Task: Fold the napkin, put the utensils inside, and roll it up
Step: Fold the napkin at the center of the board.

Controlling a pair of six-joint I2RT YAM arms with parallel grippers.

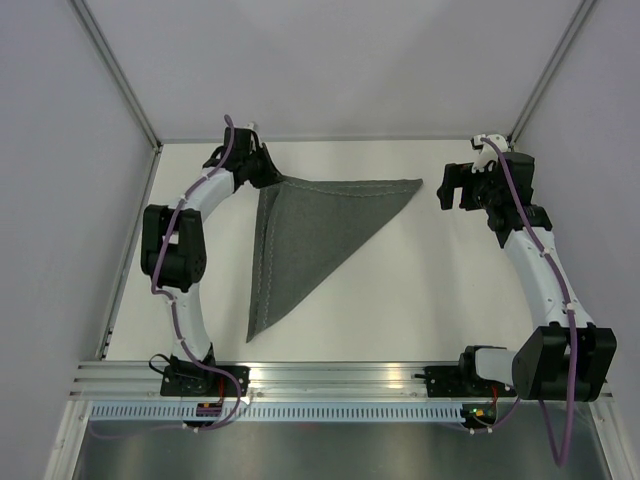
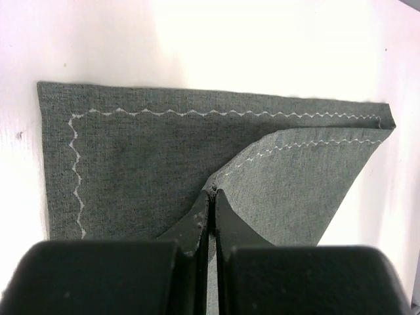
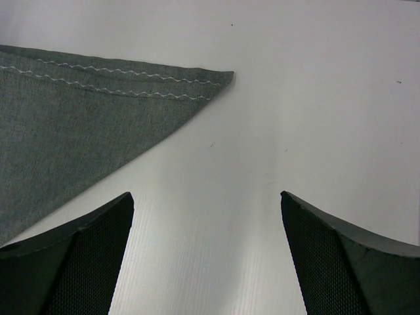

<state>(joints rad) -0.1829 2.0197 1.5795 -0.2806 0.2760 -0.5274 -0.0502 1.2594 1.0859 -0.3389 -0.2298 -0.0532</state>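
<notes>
The napkin (image 1: 310,235) lies on the white table folded into a dark grey triangle, one long point toward the near edge and another toward the right. My left gripper (image 1: 272,178) is at its far-left corner. In the left wrist view the left gripper (image 2: 212,193) is shut on the corner of the napkin's upper layer (image 2: 302,190), which is raised off the lower layer (image 2: 144,164). My right gripper (image 1: 448,187) hangs open just right of the right point. In the right wrist view that napkin tip (image 3: 79,125) lies ahead and to the left of the right gripper (image 3: 207,197). The utensils are out of view.
A white table (image 1: 400,290) is enclosed by pale walls at the back and sides. An aluminium rail (image 1: 330,375) runs along the near edge, carrying both arm bases.
</notes>
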